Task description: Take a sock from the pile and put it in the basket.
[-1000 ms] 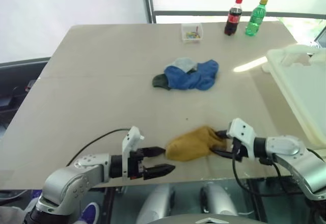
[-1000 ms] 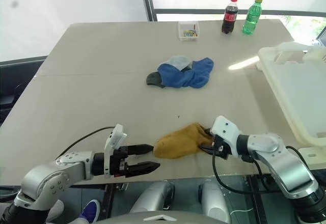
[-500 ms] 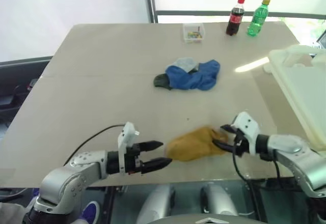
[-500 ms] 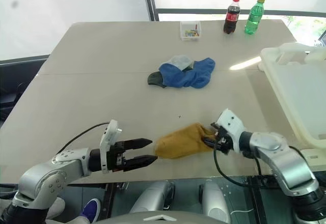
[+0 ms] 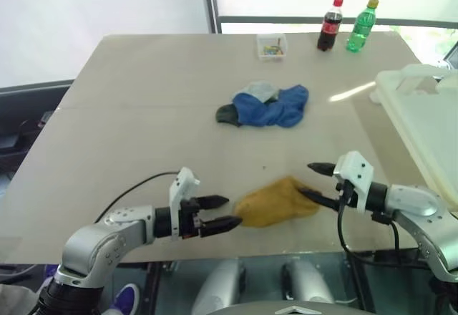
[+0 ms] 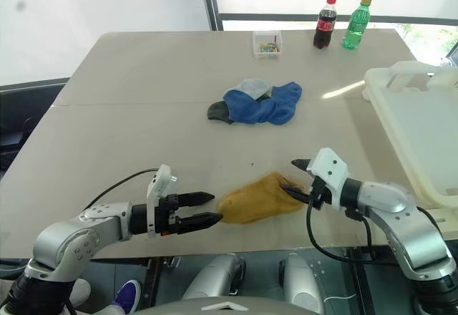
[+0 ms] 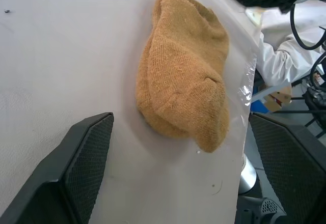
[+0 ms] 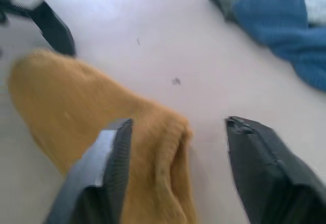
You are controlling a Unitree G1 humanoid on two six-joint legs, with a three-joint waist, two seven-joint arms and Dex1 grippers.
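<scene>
A mustard yellow sock (image 5: 275,202) lies flat near the table's front edge, apart from the pile (image 5: 268,105) of blue, grey and dark green socks at mid-table. My left gripper (image 5: 230,212) is open and level, its tips just short of the sock's left end; the left wrist view has the sock (image 7: 183,66) lying ahead of its spread fingers. My right gripper (image 5: 309,180) is open at the sock's right end, lower finger resting against the cuff, upper finger raised clear. In the right wrist view the cuff (image 8: 163,132) lies between those fingers. The cream-white basket (image 5: 422,122) stands at the right.
A small clear box (image 5: 271,45), a cola bottle (image 5: 329,23) and a green bottle (image 5: 360,25) stand along the table's far edge. The sock lies close to the table's front edge (image 5: 286,247). A black cable (image 5: 136,190) trails from my left wrist.
My right gripper has risen and tilted up from around the sock's right end, its upper finger now clear above it. The sock stays on the table. The left gripper has hardly moved.
</scene>
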